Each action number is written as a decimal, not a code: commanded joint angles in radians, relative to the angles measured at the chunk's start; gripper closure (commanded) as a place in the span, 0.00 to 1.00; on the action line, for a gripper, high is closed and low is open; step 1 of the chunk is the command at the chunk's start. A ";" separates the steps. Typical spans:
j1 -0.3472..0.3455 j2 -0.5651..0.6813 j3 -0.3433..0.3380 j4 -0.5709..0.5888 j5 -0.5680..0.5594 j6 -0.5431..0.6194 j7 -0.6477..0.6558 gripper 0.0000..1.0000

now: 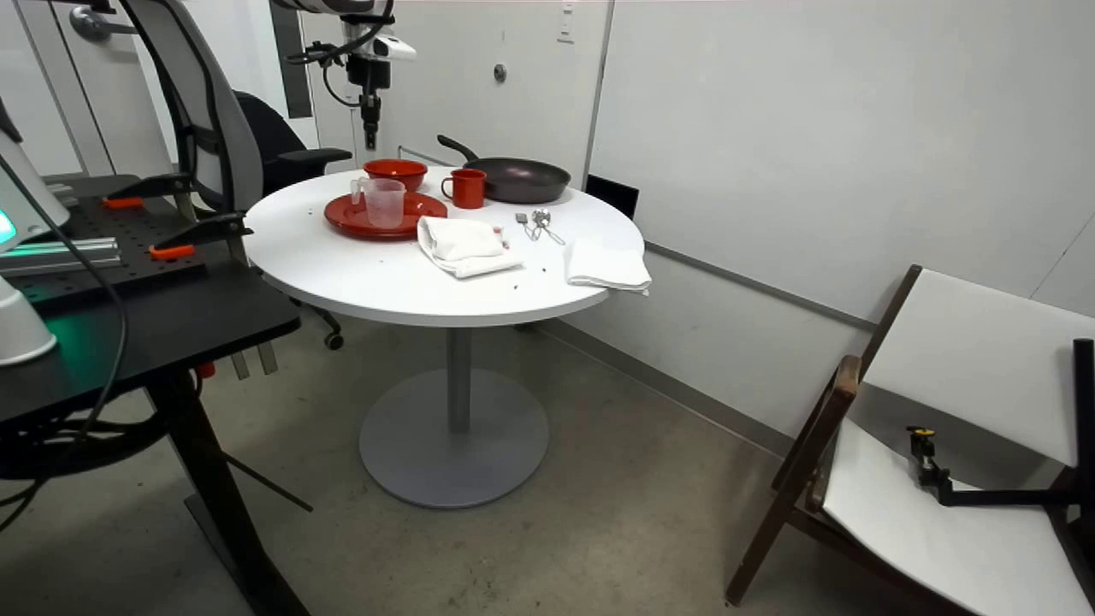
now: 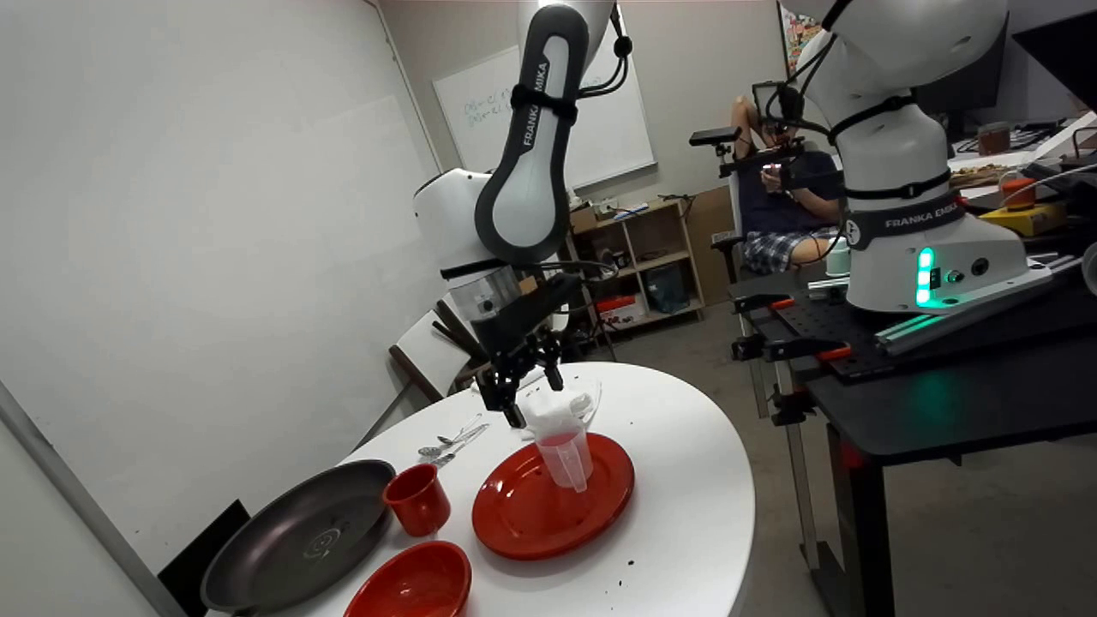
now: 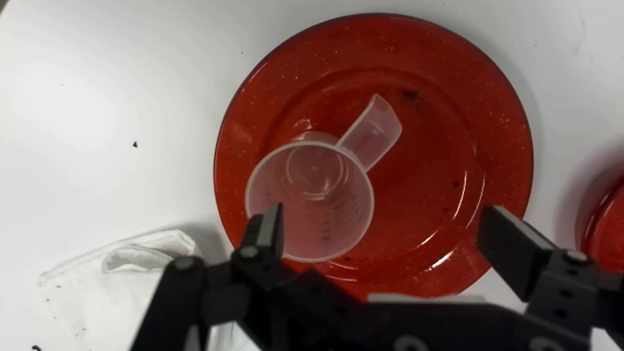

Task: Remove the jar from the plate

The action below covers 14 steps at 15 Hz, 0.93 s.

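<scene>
Though "FRANKA EMIKA" (image 2: 531, 124) legible on arm (image 2: 523, 199), blurry-marked jar (image 3: 314, 200) on plate (image 3: 429, 161).

Your jar (image 3: 317, 195) looks like hazy plastic; your plate (image 3: 424, 165), glossy and speckled; the napkin (image 3: 109, 295), matt cloth; the cutlery (image 1: 541, 219), shiny metal.

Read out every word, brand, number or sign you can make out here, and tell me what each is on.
"FRANKA EMIKA": on the arm, crossed by a strap.
"FRANKA EMIKA": on the robot base.
Too blurred to read: handwriting on the far whiteboard.
Too blurred to read: markings on the jar.
Too blurred to read: emblem in the pan.
No number is legible.
</scene>
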 commanded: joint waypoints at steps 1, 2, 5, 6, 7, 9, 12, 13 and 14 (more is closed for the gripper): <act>0.016 0.001 -0.015 -0.035 0.043 0.077 0.024 0.00; 0.015 0.005 -0.015 -0.038 0.053 0.090 0.026 0.00; 0.014 0.026 -0.012 -0.046 0.083 0.134 0.025 0.00; 0.016 0.033 -0.013 -0.048 0.092 0.150 0.027 0.00; 0.019 0.044 -0.014 -0.049 0.101 0.170 0.029 0.00; 0.029 0.069 -0.018 -0.046 0.114 0.201 0.033 0.00; 0.043 0.101 -0.025 -0.039 0.127 0.242 0.045 0.00; 0.049 0.111 -0.027 -0.037 0.130 0.254 0.047 0.00; 0.054 0.121 -0.030 -0.035 0.134 0.263 0.049 0.00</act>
